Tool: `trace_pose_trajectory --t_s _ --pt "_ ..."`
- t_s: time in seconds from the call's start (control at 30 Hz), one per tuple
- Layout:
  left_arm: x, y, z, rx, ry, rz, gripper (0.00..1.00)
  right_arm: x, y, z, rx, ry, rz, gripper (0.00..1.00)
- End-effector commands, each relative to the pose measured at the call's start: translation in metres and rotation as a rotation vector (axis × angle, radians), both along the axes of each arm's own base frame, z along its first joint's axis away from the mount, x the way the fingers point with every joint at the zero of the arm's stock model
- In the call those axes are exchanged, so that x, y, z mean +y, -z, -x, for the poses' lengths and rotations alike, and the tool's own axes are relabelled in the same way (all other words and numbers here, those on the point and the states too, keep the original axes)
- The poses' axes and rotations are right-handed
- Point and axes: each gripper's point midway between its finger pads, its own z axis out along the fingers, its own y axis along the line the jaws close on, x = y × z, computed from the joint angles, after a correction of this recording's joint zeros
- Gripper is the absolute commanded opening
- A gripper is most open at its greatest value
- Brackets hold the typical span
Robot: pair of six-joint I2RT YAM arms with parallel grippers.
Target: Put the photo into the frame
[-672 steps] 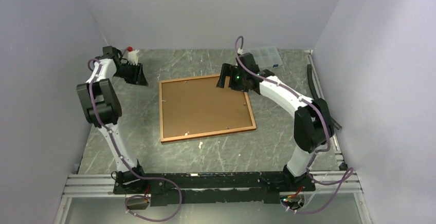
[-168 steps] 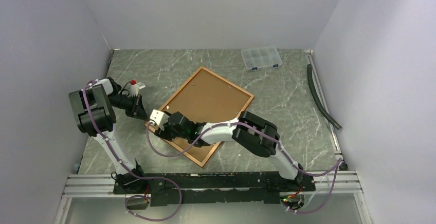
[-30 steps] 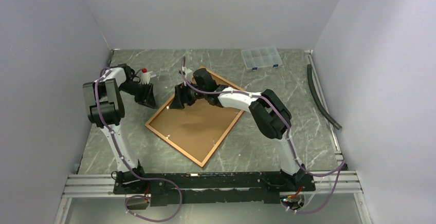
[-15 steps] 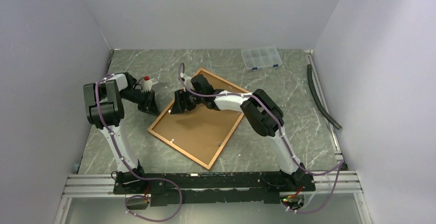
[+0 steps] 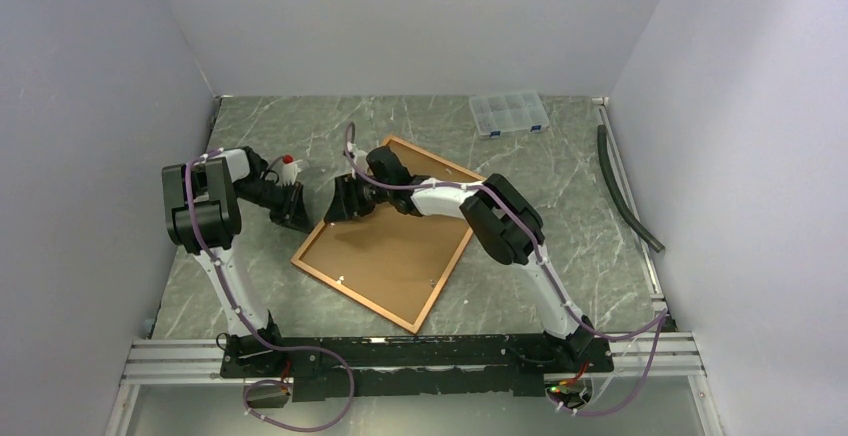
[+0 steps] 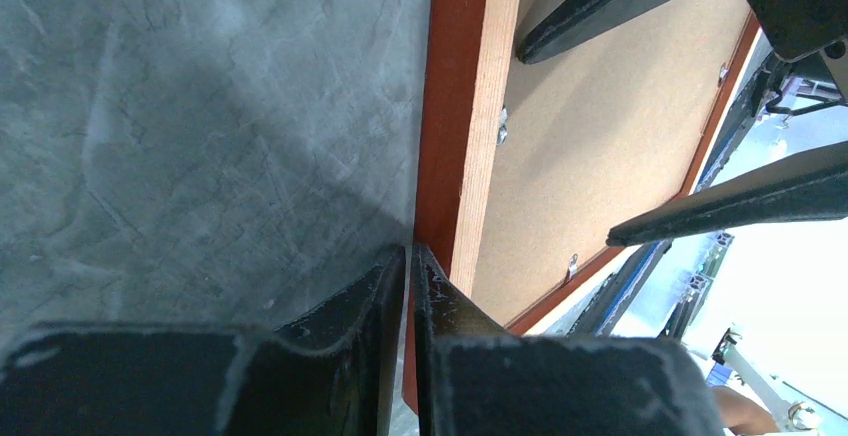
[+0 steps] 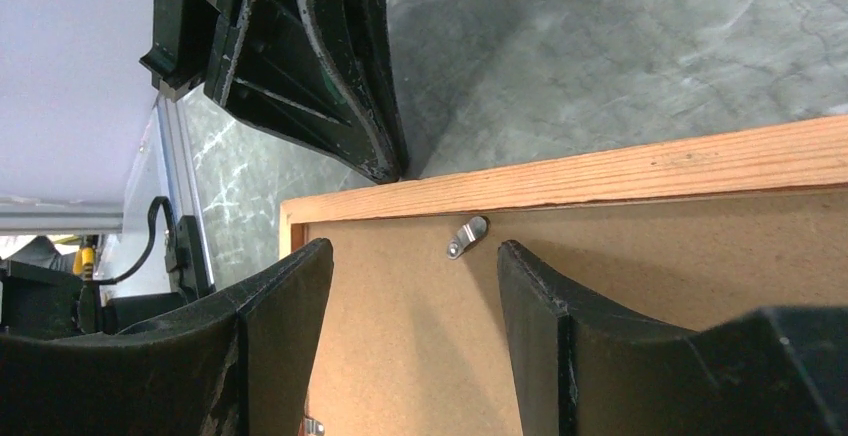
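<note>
The frame lies face down and askew on the table, its brown backing board up. No photo shows in any view. My left gripper is low at the frame's upper-left side. In the left wrist view it is shut, tips against the red outer edge of the frame, nothing between them. My right gripper hovers over the same side. In the right wrist view it is open above the backing board, straddling a metal clip by the wooden border.
A clear compartment box sits at the back right. A black hose lies along the right wall. A small white piece with a red tip is part of my left gripper's wrist. The two grippers are very close together.
My left gripper has shut and moved right, down to the frame's edge. My right gripper slid left and nearer along that edge. The frame shifted slightly toward the near side.
</note>
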Motion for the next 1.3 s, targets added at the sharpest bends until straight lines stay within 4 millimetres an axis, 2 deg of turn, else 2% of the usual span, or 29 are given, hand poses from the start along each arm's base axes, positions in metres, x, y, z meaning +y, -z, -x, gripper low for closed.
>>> trace_pose_trajectory --t_s 0.0,1.07,1.27 --pt "0.003 0.01 0.004 -0.037 0.054 -0.062 0.16 0.013 0.0 0.008 0.021 -0.025 -0.031 0.65" --pt "0.003 0.014 0.0 -0.043 0.054 -0.083 0.14 0.021 0.01 0.021 0.088 -0.027 -0.05 0.63" --pt "0.004 0.012 0.0 -0.045 0.057 -0.089 0.14 0.021 0.001 0.019 0.071 -0.029 -0.07 0.63"
